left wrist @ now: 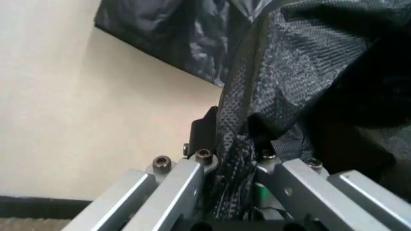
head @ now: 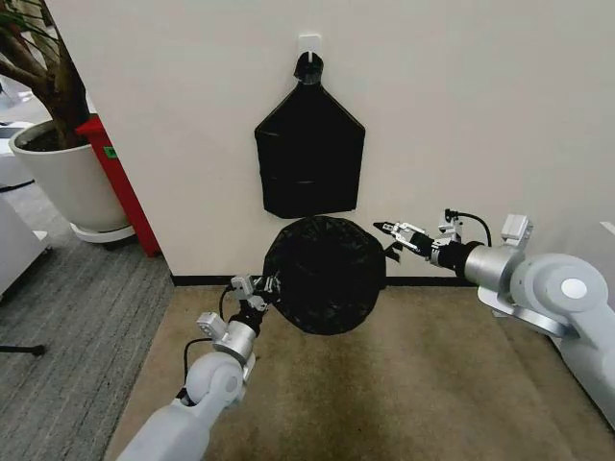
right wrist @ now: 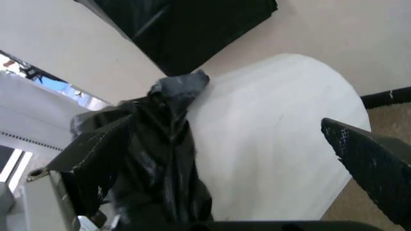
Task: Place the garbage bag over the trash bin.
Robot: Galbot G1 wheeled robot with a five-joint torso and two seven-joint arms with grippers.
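Note:
The glossy black garbage bag [head: 325, 274] is spread as a round dome low against the wall. In the right wrist view the white trash bin [right wrist: 276, 134] shows its bare side wall, with the garbage bag [right wrist: 154, 159] bunched along one edge. My left gripper [head: 259, 287] is at the bag's lower left rim. Up close, the left gripper [left wrist: 234, 144] is shut on a fold of the black film [left wrist: 301, 72]. My right gripper [head: 396, 233] is at the bag's upper right edge. This right gripper [right wrist: 192, 159] is open, with bag film beside one finger [right wrist: 70, 163].
A flat black bundle of bags [head: 309, 154] hangs from a wall hook just above the bin. A large white plant pot [head: 62, 178] and a red stand [head: 123, 187] are at the left. Brown carpet [head: 413, 384] lies in front.

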